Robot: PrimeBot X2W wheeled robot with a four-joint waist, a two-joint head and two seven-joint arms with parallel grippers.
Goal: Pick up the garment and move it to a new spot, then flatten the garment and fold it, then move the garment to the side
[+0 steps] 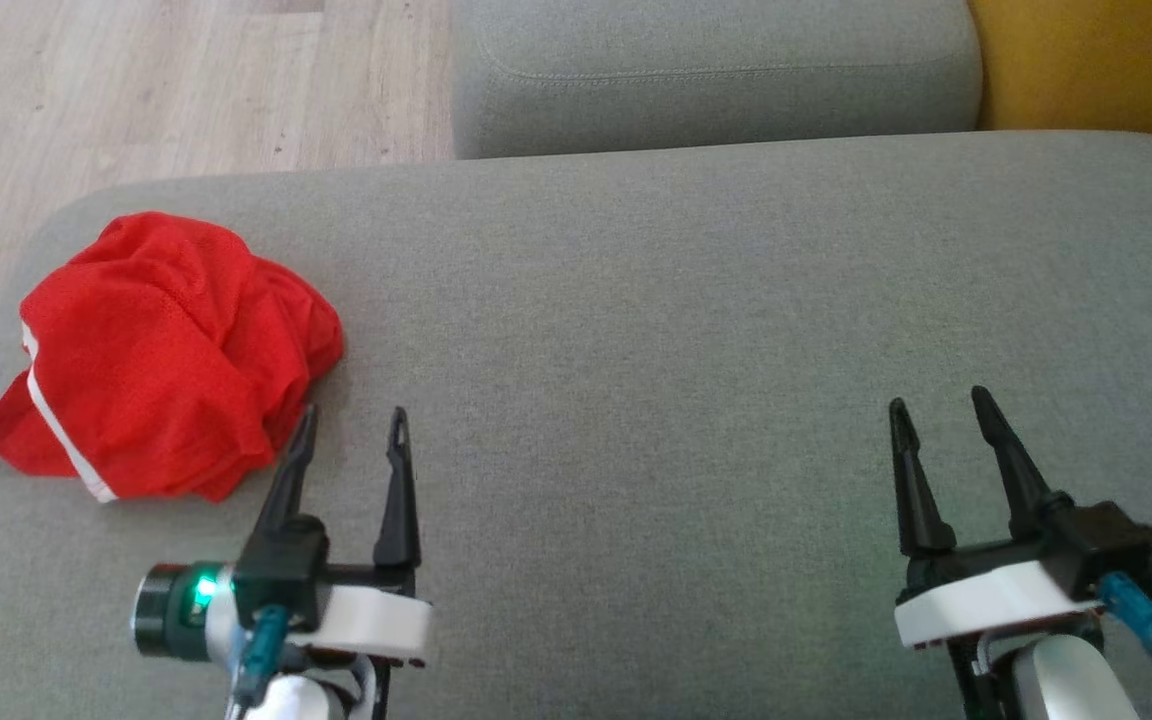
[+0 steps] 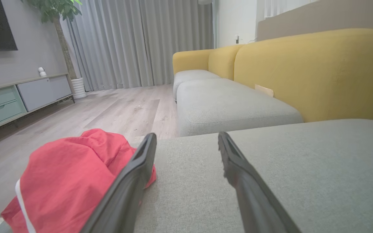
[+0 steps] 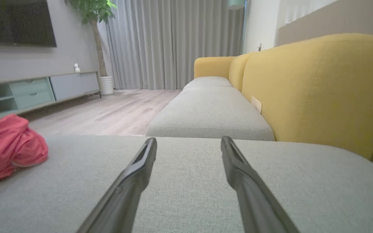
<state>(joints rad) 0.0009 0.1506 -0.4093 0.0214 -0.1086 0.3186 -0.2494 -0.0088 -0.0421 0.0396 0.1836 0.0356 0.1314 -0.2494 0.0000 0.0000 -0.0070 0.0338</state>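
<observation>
So the red garment (image 1: pixel 166 355) is sitting in a crumpled heap at the left end of the big grey cushion (image 1: pixel 686 300), right up by the rounded edge with the wood floor (image 1: pixel 186 80) just past it. Both grippers are spread wide and holding nothing. The left gripper (image 1: pixel 354 415) hovers just beside the near-right side of the heap, and I can't tell whether its left finger is brushing the fabric. The right gripper (image 1: pixel 939 400) is well apart, over bare cushion on the right. Nothing of the task looks done yet, so my guess is the pick-up comes first. What worries me is that the heap is close enough to the edge that a sideways nudge from that left finger could shove it onto the floor instead of catching it. It's also thin, mesh-looking stuff bunched in several layers, so a pinch might grab only the top fold and the rest drags or slips free mid-carry. Or the fingers dig into the soft cushion and snag its cover along with the cloth. And with the white stripe (image 1: pixel 56 425) showing just along the near-left side, I honestly can't tell hem from waistband, so flattening could begin from a bad corner and leave it twisted.
</observation>
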